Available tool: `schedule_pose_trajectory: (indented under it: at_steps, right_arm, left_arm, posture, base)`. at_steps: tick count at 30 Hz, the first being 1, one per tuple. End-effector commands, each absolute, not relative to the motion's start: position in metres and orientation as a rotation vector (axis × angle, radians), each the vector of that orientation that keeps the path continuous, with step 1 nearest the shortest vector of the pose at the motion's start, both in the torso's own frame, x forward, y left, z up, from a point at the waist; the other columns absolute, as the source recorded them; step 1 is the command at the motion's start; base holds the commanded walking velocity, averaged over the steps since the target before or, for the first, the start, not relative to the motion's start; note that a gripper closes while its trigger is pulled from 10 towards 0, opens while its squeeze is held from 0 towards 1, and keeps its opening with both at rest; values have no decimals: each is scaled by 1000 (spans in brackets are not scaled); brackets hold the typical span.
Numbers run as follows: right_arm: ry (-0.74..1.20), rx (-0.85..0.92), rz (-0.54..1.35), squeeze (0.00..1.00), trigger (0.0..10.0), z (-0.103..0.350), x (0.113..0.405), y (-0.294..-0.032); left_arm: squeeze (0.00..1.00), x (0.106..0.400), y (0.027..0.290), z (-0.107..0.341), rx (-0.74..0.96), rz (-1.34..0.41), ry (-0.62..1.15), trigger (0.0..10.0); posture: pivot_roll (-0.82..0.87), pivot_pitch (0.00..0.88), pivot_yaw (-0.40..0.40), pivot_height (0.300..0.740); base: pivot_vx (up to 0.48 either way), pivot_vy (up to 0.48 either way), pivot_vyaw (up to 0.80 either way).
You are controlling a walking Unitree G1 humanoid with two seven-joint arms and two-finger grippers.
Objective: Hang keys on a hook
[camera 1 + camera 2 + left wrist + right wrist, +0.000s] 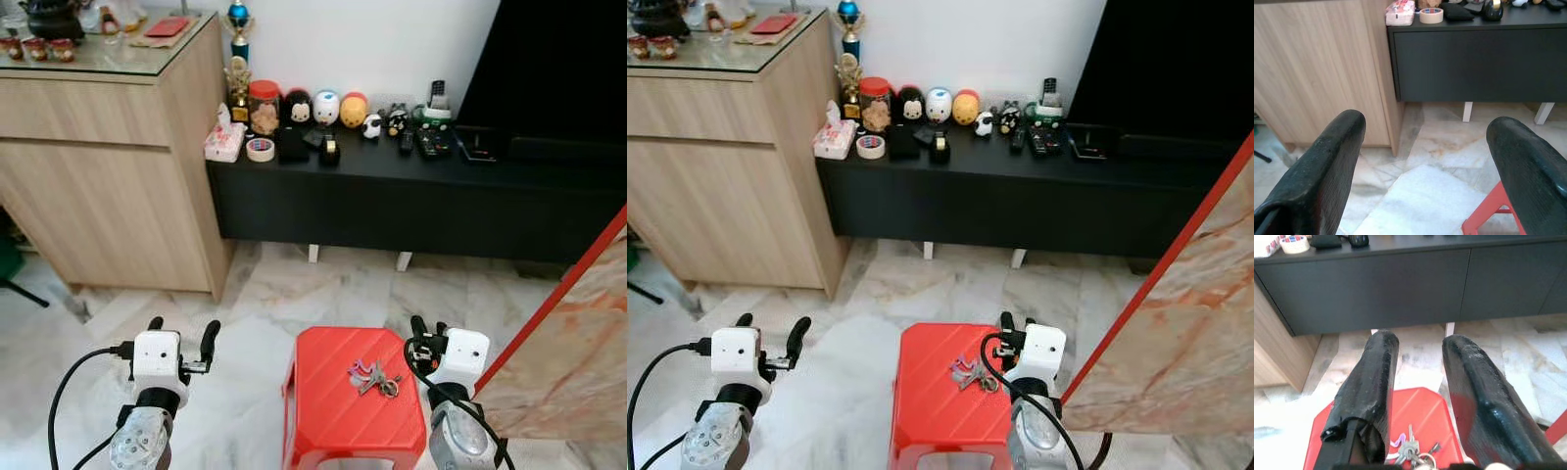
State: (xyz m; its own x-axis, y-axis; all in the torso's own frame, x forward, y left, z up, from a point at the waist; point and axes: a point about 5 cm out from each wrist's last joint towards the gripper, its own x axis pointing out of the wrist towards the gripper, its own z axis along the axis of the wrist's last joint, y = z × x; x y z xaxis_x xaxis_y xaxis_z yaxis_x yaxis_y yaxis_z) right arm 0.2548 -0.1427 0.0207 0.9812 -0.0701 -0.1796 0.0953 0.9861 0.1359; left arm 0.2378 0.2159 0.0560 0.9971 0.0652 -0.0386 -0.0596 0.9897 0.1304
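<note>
While we stand over a red stool (pixel 343 411) on the marble floor (pixel 255 294), the keys (pixel 372 376) lie loose on its top, toward the right side — a small bunch with a pink tag. Our right pincer (pixel 427 328) hovers just beside the stool's right edge, near the keys but not touching them; in the right wrist view its fingers (pixel 1371 387) stand slightly apart with nothing between them, keys (pixel 1409 450) lying below. Our left pincer (pixel 182 331) is held out over the bare floor well left of the stool, fingers (pixel 1327 161) spread wide, holding nothing.

Ahead is a low black table (pixel 392 186) against the white wall, carrying a tissue box (pixel 224 140), a tape roll (pixel 260 149), a jar with a red lid (pixel 264 106), round character figures (pixel 326 107), remotes (pixel 431 137) and a trophy (pixel 238 59). A wooden cabinet (pixel 108 166) with a glass top stands to its left. A marble-patterned panel with a red edge (pixel 568 323) leans in at the right.
</note>
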Motion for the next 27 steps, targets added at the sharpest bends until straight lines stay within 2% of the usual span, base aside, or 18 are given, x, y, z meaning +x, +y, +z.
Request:
schedule_pose_trajectory:
  at_steps: [1, 5, 27]
  right_arm:
    - [175, 153, -92, 0, 10000, 22, 255, -143]
    - [179, 144, -92, 0, 10000, 21, 255, -142]
    - [177, 135, -28, 0, 10000, 23, 257, -135]
  left_arm:
    - [0, 238, 213, 53, 132, 54, 61, 10000]
    - [0, 239, 213, 53, 131, 51, 62, 10000]
    - [0, 245, 207, 51, 117, 38, 75, 10000]
  posture:
    - [80, 66, -74, 665]
    - [87, 70, -69, 645]
    - [83, 66, -70, 645]
  base:
    - [0, 0, 0]
    - [0, 0, 0]
    - [0, 0, 0]
